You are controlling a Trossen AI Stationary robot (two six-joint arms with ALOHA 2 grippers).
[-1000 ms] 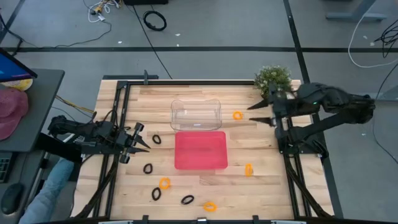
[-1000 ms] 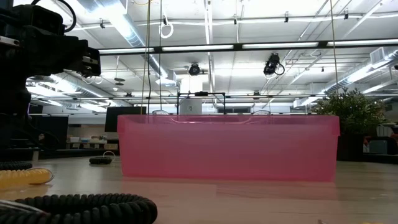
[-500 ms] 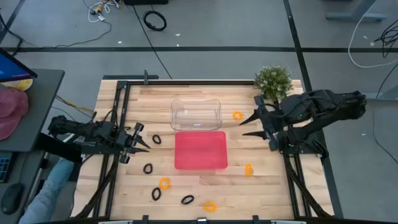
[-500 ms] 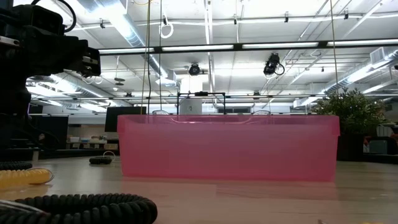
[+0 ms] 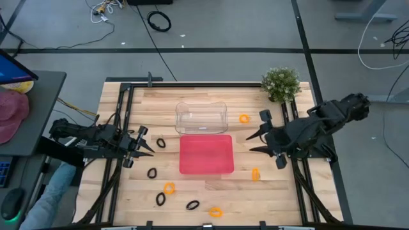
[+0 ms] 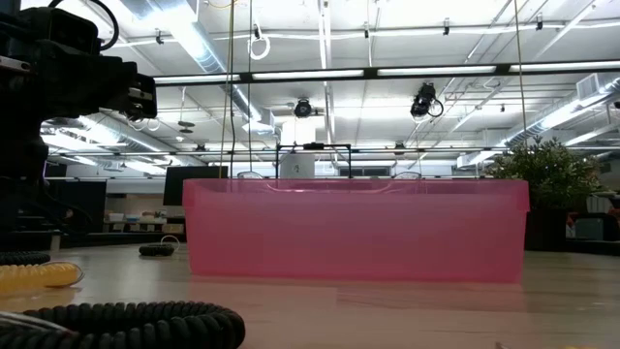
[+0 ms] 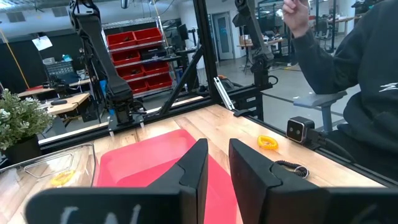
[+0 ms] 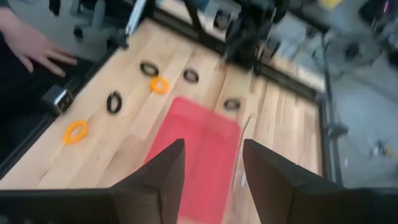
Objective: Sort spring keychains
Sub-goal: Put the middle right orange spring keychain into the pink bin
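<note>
Orange and black coiled plastic spring keychains [image 5: 169,188] lay scattered on the wooden table [image 5: 255,198] around the red plastic tray [image 5: 206,154]. My right claw [image 5: 257,142] hovered spread and empty beside it. They looked light and springy; I judged pinching across one coil's side best.
</note>
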